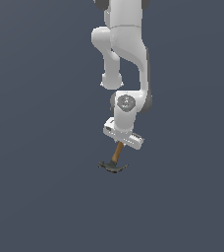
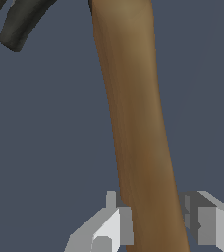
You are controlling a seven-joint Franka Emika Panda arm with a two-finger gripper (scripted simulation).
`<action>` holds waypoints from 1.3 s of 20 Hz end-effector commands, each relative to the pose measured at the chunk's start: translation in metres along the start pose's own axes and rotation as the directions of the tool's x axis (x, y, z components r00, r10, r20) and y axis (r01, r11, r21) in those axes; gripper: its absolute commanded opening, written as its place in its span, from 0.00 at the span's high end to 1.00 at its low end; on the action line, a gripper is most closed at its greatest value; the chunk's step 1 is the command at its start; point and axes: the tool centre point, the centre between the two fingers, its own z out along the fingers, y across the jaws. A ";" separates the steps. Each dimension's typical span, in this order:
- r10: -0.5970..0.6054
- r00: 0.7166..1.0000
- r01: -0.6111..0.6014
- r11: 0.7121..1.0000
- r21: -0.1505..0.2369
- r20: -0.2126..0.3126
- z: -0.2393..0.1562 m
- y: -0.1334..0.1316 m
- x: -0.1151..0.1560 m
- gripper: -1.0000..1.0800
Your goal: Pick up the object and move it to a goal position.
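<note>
Handle (image 2: pixel 136 123) of the hammer (image 1: pixel 115 160) sits pinched in the gripper (image 2: pixel 153 224), head hanging low under the arm (image 1: pixel 126 59) (pad contact looks thin, wrist view unclear), so a fast swing could pivot or slip it out before goal.

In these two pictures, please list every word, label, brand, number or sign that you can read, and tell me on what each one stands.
None: no readable text in either view.
The hammer has a plain brown handle and a dark head, no brand or number.
The gripper and the white arm carry no label.
</note>
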 end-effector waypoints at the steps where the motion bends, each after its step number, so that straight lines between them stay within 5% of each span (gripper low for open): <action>1: -0.001 1.000 0.001 1.000 0.002 -0.001 -0.001 -0.002 0.000 1.00; 12: -0.002 1.000 0.002 1.000 0.002 -0.001 -0.050 -0.014 0.006 1.00; 26: -0.004 1.000 0.004 1.000 0.002 -0.002 -0.188 -0.048 0.026 1.00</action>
